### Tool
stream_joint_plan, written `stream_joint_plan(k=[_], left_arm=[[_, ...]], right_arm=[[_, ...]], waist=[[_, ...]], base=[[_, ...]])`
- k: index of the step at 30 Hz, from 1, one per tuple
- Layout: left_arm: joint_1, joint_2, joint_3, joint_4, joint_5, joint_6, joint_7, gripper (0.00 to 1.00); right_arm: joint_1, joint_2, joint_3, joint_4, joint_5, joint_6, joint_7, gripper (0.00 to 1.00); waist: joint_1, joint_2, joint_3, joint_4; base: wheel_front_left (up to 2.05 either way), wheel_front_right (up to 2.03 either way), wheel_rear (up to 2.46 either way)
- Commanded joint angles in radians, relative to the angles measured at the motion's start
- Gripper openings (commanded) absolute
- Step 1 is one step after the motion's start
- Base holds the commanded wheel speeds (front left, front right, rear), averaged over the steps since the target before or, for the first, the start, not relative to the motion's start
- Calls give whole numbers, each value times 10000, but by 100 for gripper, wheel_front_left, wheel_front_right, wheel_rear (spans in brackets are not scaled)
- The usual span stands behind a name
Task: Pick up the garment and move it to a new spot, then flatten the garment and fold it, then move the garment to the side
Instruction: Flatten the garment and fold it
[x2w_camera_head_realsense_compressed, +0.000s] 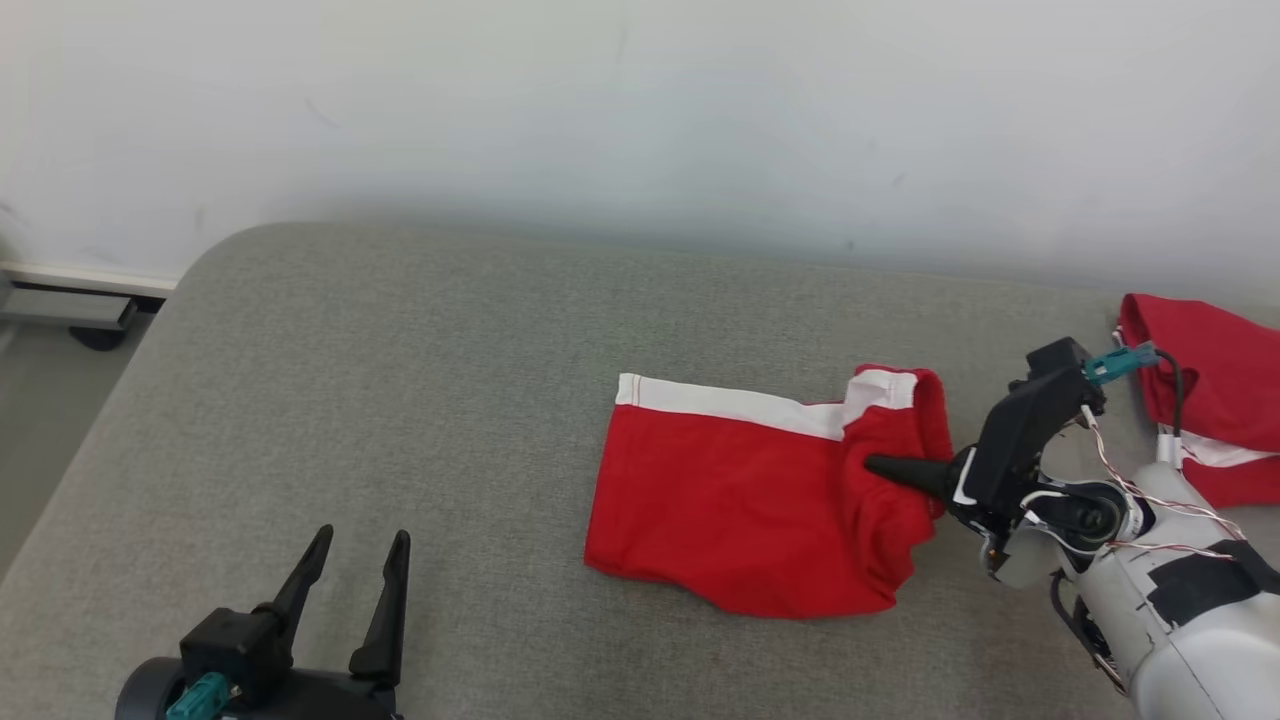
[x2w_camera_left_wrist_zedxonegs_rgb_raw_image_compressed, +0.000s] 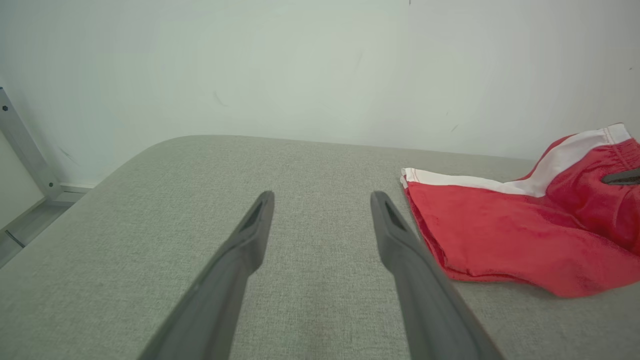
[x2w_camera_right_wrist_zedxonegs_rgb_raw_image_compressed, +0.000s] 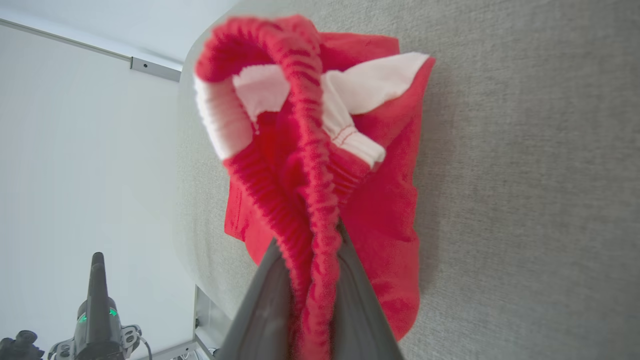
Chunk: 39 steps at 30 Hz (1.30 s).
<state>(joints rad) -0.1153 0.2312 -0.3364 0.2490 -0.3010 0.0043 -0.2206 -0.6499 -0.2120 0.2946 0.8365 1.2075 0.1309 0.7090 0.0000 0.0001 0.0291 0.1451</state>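
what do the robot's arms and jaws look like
Each arm ends in two long, tapering dark jaws on a black housing with a teal connector. The right forearm is pale grey, patched with black tape, with red-and-white wires and a black cable.

Soft red cloth garment, matt woven table top

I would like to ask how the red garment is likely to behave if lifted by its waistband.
Probably floppy: the red garment bunches where the right gripper pinches its gathered waistband, so the rest would likely hang limp. It looks thin, so likely light.
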Motion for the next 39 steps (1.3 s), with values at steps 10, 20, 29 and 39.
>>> stream_joint_plan(k=[10,20,29,39], left_arm=[[-101,-127,-172,212,-121,-17,-122,100],[-284,-336,-386,440,-158,-131,-220,100],[-599,-613,-685,727,-140,-233,-291,100],[-829,-848,-911,1093,-149,-357,-375,100]], right_arm=[[-498,801,-458,324,436,-2,468,0],[-1080,1375,-549,1159,99,-2,126,0],[-1920,1578,-449,2500,-272,-2,-598,0],[-2023,1593,269,3159,237,-2,-856,0]], waist=[[0,-1,-38,580],[0,-1,101,1009],[0,-1,269,1511],[0,-1,305,1919]], base=[[0,0,0],[0,0,0],[0,0,0],[0,0,0]])
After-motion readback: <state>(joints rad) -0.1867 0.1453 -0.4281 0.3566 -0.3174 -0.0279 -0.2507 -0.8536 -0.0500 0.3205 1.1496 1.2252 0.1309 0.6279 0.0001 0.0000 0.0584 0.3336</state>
